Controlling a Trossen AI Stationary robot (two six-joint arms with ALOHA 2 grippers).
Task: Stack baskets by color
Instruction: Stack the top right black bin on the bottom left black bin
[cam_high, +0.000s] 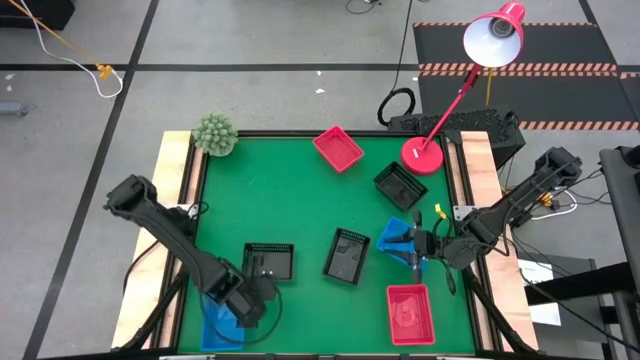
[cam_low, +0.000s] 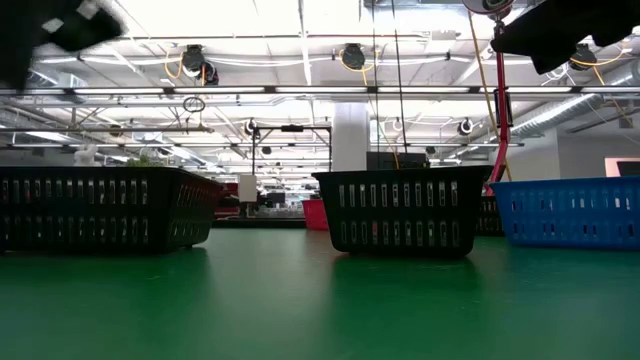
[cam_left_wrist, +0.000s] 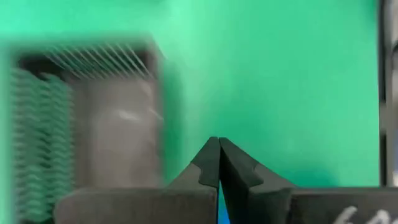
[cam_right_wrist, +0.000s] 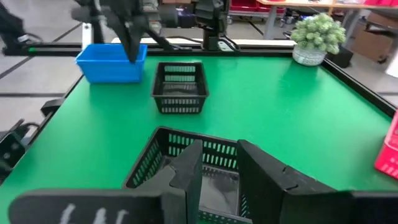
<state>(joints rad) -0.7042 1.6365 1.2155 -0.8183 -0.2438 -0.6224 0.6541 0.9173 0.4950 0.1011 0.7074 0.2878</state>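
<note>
My left gripper hangs shut, with nothing in it, over the table's near left corner. It is just above the far rim of a blue basket. A black basket rests on its base just beyond it and shows blurred in the left wrist view. My right gripper stands open, lifted over the right side, pointing toward the table's left. A second black basket sits below and beyond its fingers, and another blue basket lies under it. Red baskets sit far and near.
A third black basket stands at the far right beside a red lamp's round base. A potted plant fills the far left corner. Bare green mat lies across the middle and left. A raised dark rim borders the table.
</note>
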